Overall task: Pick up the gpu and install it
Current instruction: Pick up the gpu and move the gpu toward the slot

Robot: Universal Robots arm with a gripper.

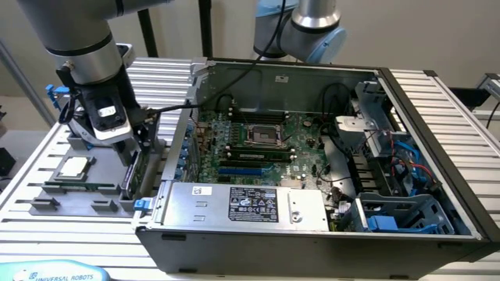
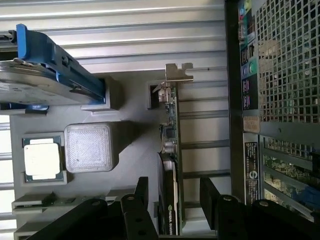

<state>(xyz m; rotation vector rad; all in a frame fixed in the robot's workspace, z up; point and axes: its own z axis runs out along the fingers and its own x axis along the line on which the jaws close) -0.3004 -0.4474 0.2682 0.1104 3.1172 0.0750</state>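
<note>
the arm is at the pick-up step. the gripper hangs over the grey holder just outside the computer case, on the exterior view's left. its fingers are spread wide, one on each side of the gpu, and nothing is pinched yet. the gpu stands on edge in the holder, its silver bracket at the far end from the fingers. to my eye the grasp calls for staying square over that thin edge, so both pads meet the card's flat faces evenly.
</note>
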